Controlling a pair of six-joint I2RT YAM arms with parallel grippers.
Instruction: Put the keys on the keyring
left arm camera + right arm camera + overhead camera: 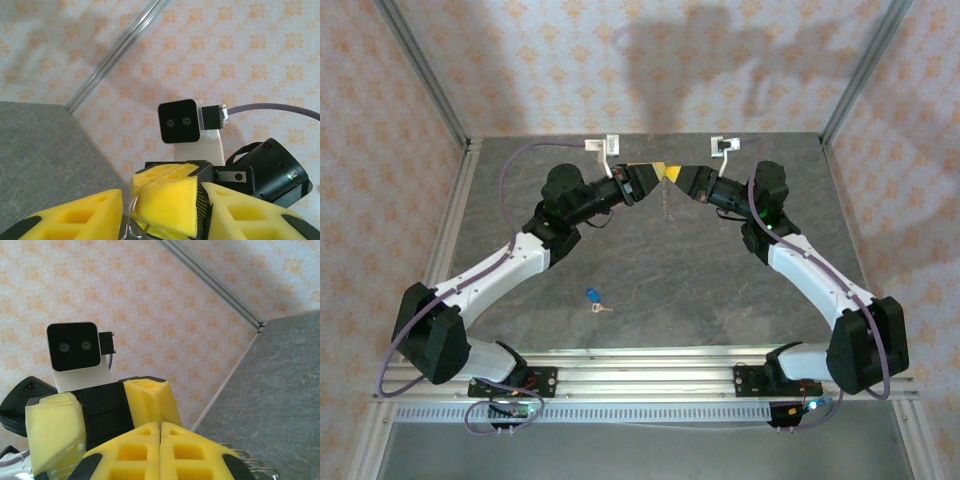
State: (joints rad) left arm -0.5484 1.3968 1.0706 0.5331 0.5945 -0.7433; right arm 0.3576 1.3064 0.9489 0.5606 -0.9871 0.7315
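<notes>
The key (592, 296), with its blue head and short pale blade, lies on the grey table in front of the arms, far from both grippers. Both grippers meet in the air at the back middle. My right gripper (678, 176) (161, 427) is shut. The keyring shows as wire loops (126, 220) (240, 456) poking out beside its fingers, with a thin strand (668, 205) hanging below. My left gripper (652, 178) (162, 200) is open, its jaws standing on either side of the right gripper's fingertips. The ring sits in the gap by its left finger (75, 215).
Patterned walls with aluminium corner posts (420, 70) close in the table (720, 290) at the back and sides. An aluminium rail (650, 365) with both arm bases runs along the near edge. Each wrist camera faces the other arm's camera block (179, 121) (73, 346).
</notes>
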